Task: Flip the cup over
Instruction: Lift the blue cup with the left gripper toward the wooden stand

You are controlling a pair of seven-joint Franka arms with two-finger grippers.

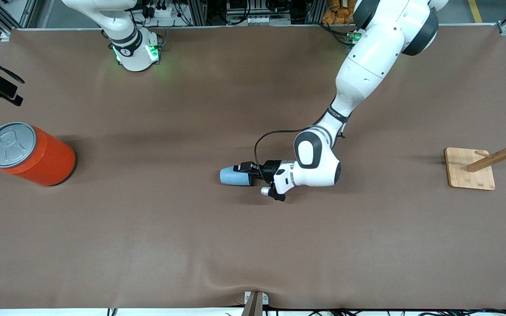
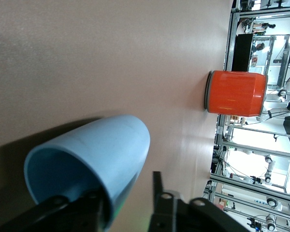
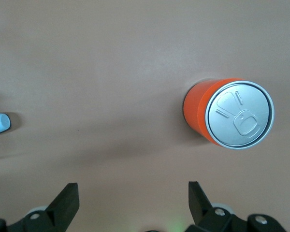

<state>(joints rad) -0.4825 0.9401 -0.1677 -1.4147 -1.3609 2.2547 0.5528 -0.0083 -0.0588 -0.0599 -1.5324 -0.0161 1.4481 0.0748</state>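
No readable text, brand or nr. anywhere. The red can (image 3: 217,118) has only embossed pull-tab shapes on its grey lid (image 3: 239,115), no letters. A dark band w/ small print, maybe a logo, sits on the left arm (image 1: 340,115), illegible.

Brown matte table covering (image 1: 147,228), gently rippled along the edge nearest the front camera, lit evenly from above. Aluminium framing (image 1: 193,11) and cabling run along the edge by the robot bases. In the left wrist view, metal racks (image 2: 261,183) and bright, probably window-lit, space lie past the table end.
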